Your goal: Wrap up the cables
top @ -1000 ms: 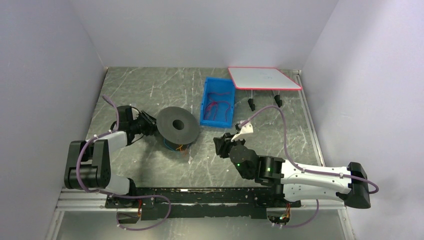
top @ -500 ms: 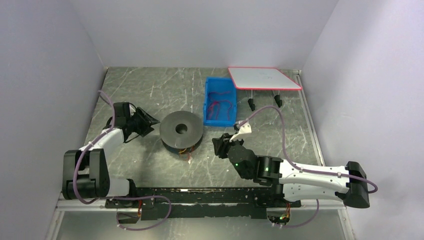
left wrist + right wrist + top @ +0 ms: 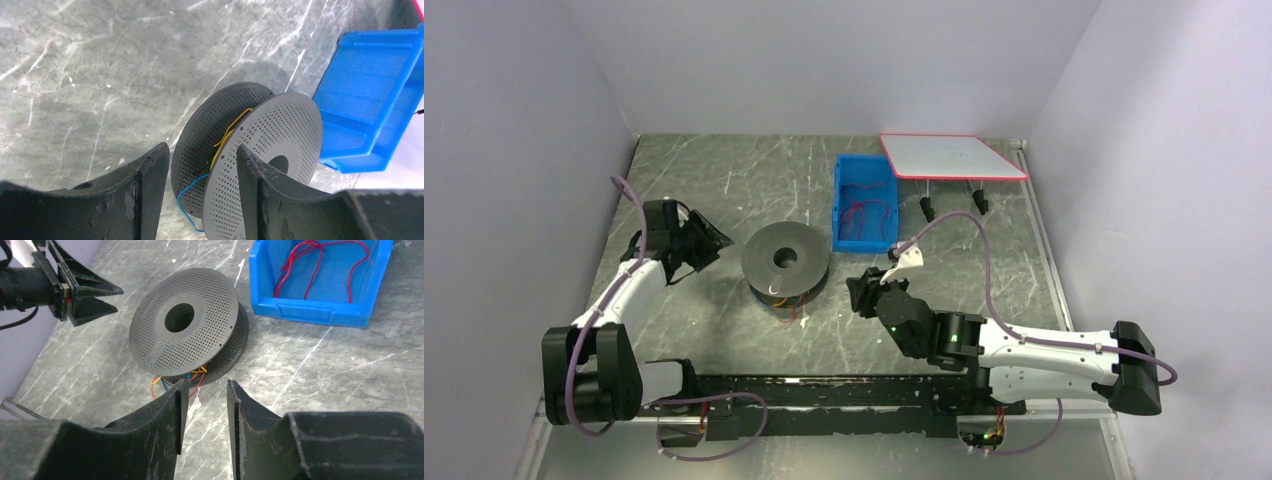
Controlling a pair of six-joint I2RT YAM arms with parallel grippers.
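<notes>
Holding left gripper (image 3: 712, 240) left of the spool (image 3: 786, 262), apart from it, fingers (image 3: 145, 195) spread wide, gripping nothing | noting cables (image 3: 196, 376) tucked between the spool discs on the counter (image 3: 724, 180), red cables (image 3: 865, 212) lying in the blue bin (image 3: 310, 310) | poising right gripper (image 3: 856, 291) near the spool, fingers narrowly parted, empty.

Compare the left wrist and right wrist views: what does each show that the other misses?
Left wrist only: a side-on look into the gap between the two discs of the spool, where a yellow cable climbs and a blue cable loops out. Right wrist only: red cables lying inside the blue bin, and the left gripper, open, off to the spool's side. Both: the perforated spool, the blue bin and the marbled table.
</notes>
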